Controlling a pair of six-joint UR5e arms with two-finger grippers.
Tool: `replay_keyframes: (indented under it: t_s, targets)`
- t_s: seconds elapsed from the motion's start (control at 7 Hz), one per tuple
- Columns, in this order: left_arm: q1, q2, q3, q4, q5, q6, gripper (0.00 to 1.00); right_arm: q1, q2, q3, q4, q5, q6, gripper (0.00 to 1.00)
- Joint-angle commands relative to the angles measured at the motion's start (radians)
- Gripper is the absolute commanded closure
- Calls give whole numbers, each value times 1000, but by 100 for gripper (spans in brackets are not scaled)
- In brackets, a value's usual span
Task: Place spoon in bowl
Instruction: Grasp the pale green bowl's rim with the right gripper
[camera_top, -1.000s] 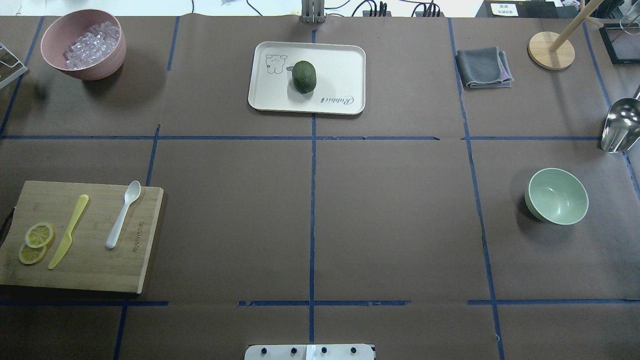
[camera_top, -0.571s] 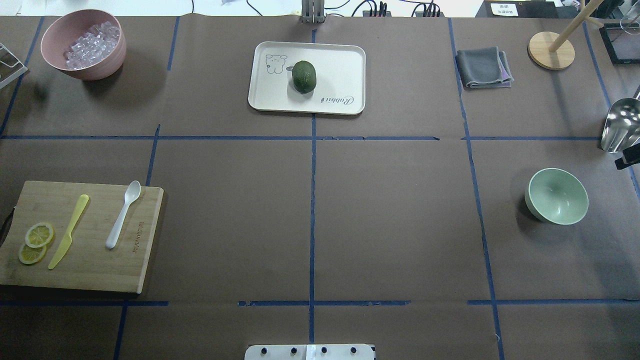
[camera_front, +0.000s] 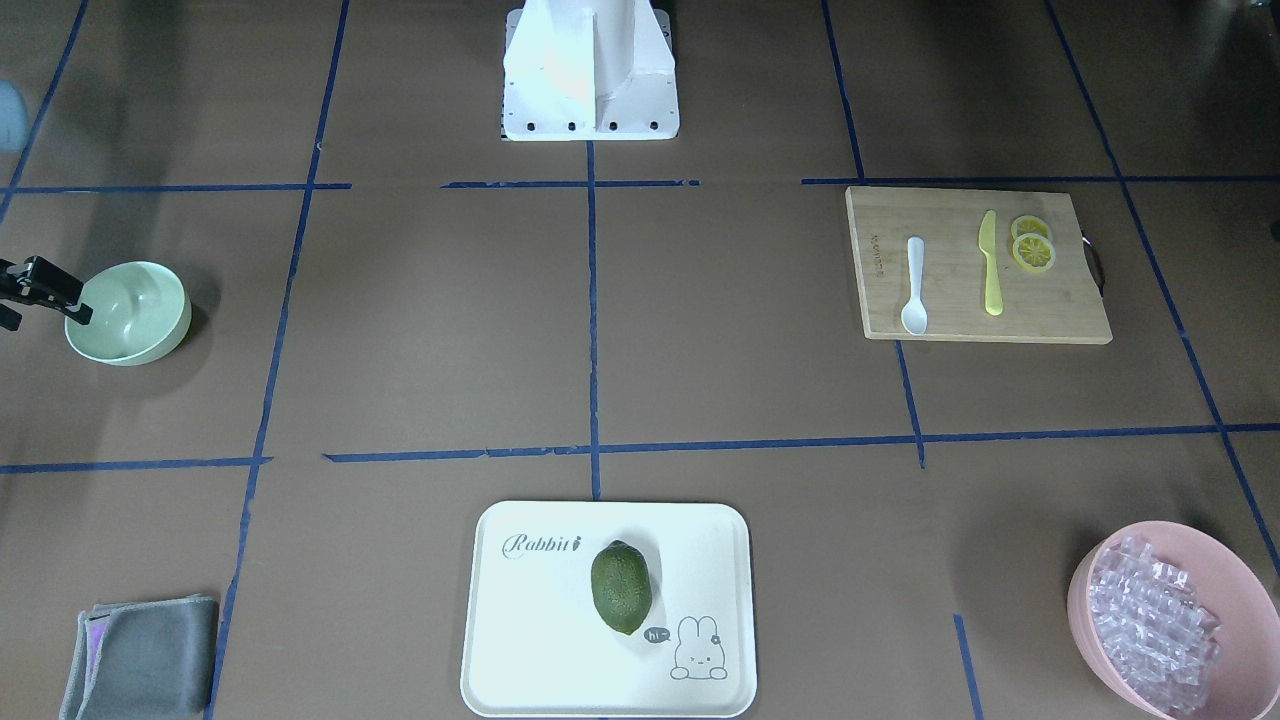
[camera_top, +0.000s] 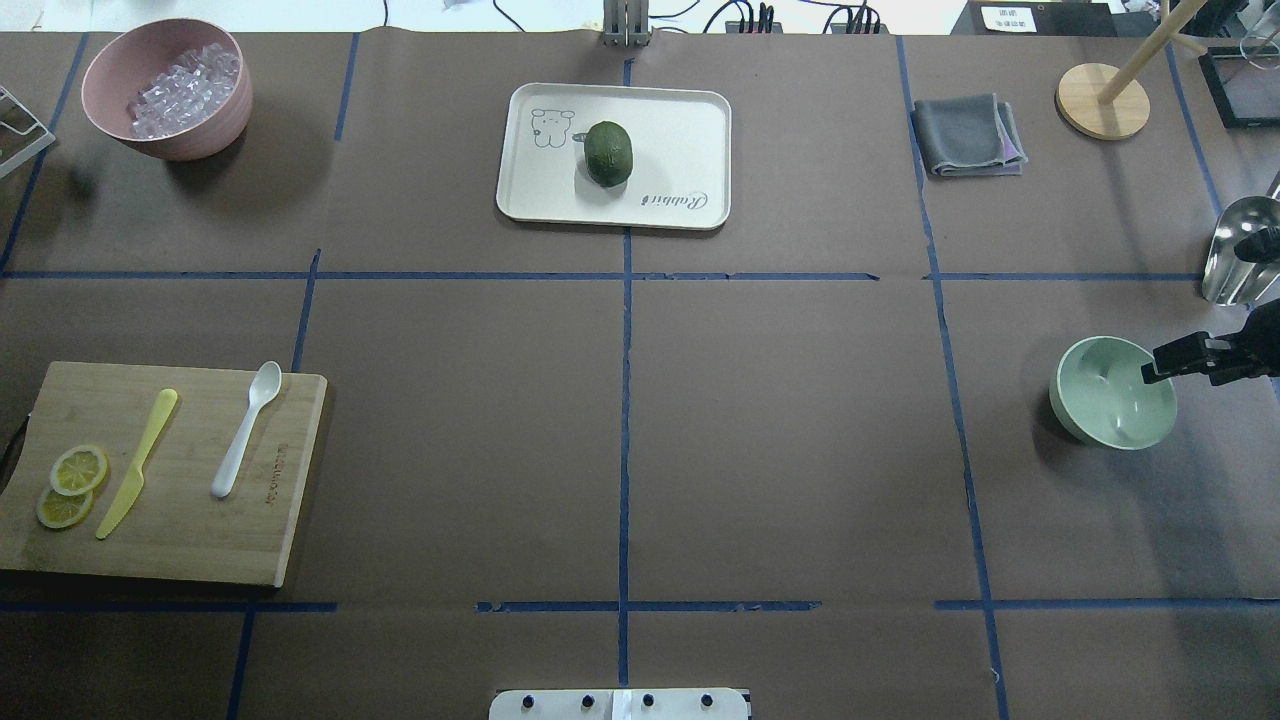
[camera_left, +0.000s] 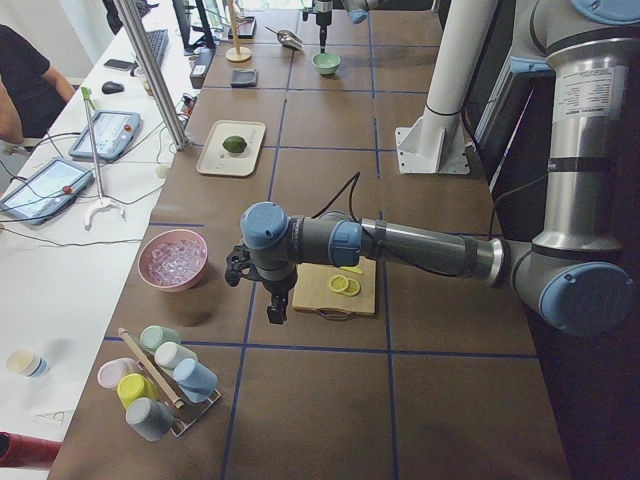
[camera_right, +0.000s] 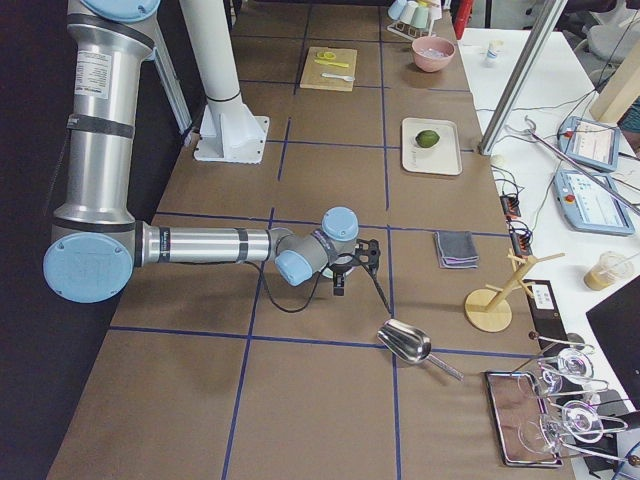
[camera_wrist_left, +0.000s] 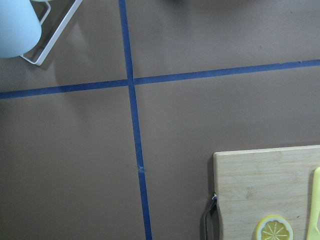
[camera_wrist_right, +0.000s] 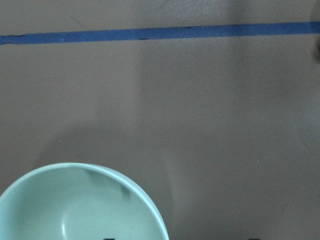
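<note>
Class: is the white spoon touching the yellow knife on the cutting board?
Apart. The overhead view shows bare cutting board between the spoon and knife.

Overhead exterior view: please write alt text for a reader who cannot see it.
A white spoon lies on a wooden cutting board at the left, beside a yellow-green knife, far from the mint-green bowl at the right. The right claw reaches over that bowl's rim.

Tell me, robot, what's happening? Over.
Right gripper at bowl, empty, looks open. Left gripper by board, state unclear. Spoon on board, beside knife.
</note>
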Motion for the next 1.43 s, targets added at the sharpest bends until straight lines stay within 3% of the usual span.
replay_keyframes:
  t_s: [0.0,0.14,0.29,0.71,1.0,1.14,1.29]
  targets:
    - [0,-2,-3,0,1,0,0,-41,13,-29,41,-6,58,47]
    - [0,-2,-3,0,1,0,0,-41,12,-29,49,-4,53,88]
    - [0,-2,-3,0,-1,0,0,-43,12,-29,47,-1,52,100]
    - [0,-3,-9,0,-1,-2,0,-43,114,33,32,129,134,100]
    - [0,7,-19,-24,1,7,0,-165,295,67,27,112,483,100]
    - [0,39,-19,-72,1,7,0,-272,378,66,26,41,610,100]
    - [1,60,-14,-151,1,4,0,-391,463,57,24,-100,717,100]
